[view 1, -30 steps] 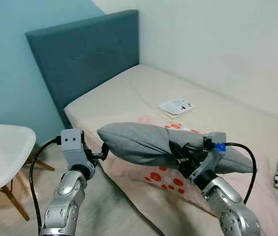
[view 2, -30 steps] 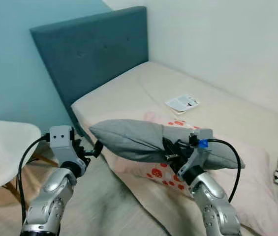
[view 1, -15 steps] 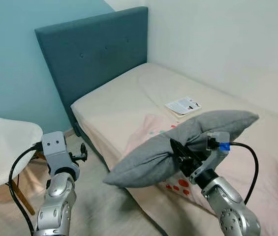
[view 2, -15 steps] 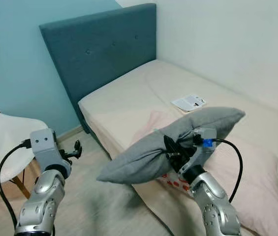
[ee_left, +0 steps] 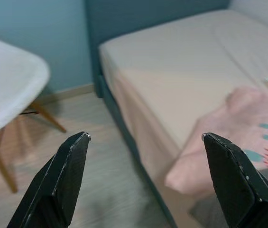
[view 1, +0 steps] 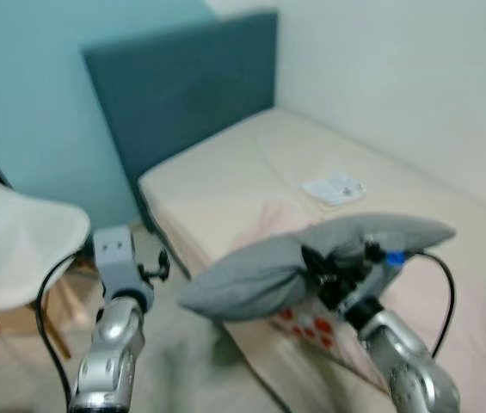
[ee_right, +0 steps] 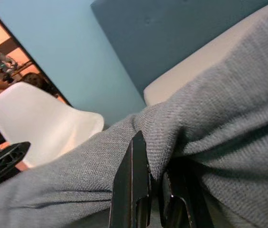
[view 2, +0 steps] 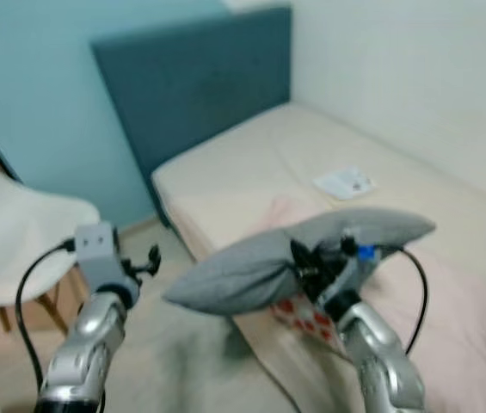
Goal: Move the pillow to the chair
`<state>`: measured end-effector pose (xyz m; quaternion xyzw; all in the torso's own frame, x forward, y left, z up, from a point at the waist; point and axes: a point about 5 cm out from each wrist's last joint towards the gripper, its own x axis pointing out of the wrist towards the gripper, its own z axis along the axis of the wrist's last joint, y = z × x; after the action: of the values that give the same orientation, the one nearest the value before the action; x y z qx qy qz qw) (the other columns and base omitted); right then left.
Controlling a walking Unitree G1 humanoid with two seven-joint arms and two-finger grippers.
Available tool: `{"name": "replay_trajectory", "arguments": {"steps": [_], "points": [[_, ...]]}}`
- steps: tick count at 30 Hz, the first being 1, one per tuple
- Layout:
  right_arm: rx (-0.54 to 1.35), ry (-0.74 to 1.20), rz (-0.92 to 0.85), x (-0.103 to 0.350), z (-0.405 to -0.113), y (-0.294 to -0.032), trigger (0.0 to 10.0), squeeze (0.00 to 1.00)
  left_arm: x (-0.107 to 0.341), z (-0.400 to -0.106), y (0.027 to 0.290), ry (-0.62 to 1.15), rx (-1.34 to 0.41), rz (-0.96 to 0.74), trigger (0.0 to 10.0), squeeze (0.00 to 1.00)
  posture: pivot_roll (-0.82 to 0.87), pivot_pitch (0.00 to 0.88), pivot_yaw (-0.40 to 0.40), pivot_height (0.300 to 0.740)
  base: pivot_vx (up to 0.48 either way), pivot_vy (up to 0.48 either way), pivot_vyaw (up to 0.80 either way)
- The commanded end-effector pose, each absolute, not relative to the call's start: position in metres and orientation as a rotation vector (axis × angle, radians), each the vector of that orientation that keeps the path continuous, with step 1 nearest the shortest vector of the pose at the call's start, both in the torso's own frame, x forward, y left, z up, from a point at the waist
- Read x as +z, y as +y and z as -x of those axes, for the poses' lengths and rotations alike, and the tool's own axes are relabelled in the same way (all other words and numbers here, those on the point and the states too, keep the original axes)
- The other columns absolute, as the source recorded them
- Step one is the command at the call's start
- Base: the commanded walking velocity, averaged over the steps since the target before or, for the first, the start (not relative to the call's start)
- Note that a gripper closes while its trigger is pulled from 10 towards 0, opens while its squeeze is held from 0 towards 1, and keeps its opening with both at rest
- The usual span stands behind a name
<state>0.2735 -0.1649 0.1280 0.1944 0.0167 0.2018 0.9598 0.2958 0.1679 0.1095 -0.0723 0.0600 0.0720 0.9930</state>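
Right claw [view 1: 316, 268] clenched on grey pillow [view 1: 260, 275], pillow lifted off bed [view 1: 225, 181], sagging over bed edge and floor. Left claw [ee_left: 145, 178] spread wide, holding nothing, hovering over floor between white chair [view 1: 15, 249] and bed. Booklet [view 1: 333, 189] lying on mattress. Eye views blurred.

I see blurred bedroom corner. Light blue wall [view 1: 27, 77] on left, white wall [view 1: 397, 77] behind bed. Dark teal upholstered headboard [view 1: 182, 95] stands against blue wall. Bed [view 1: 243, 172] with bare cream mattress runs along white wall; pink blanket [ee_left: 247, 137] with dots draped over its near edge. Small white leaflet [view 1: 335, 189] lies on mattress. Pale wood-look floor [ee_left: 91, 156] beside bed. Even, soft light.
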Motion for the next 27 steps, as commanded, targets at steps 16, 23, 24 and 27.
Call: {"name": "replay_trajectory", "arguments": {"steps": [16,23,24,27], "points": [[0.462,-0.042,-0.38,0.1402,-0.2749,-0.1586,10.0,0.0,0.1013,-0.2943,0.17,0.151,0.137,0.132,10.0,0.0,-0.07,0.013,0.01,0.74,0.0,0.0,0.55],[0.464,-0.038,-0.381,0.1388,-0.2748,-0.1582,10.0,0.0,0.1003,-0.2951,0.1688,0.158,0.121,0.122,10.0,0.0,-0.07,0.008,0.011,0.74,0.0,0.0,0.55],[0.464,-0.038,-0.381,0.1388,-0.2748,-0.1582,10.0,0.0,0.1003,-0.2951,0.1688,0.158,0.121,0.122,10.0,0.0,-0.07,0.008,0.011,0.74,0.0,0.0,0.56],[0.466,-0.038,-0.381,0.1386,-0.2748,-0.1581,10.0,0.0,0.1004,-0.2958,0.1679,0.158,0.11,0.117,10.0,0.0,-0.07,0.008,0.011,0.74,0.0,0.0,0.55]]}}
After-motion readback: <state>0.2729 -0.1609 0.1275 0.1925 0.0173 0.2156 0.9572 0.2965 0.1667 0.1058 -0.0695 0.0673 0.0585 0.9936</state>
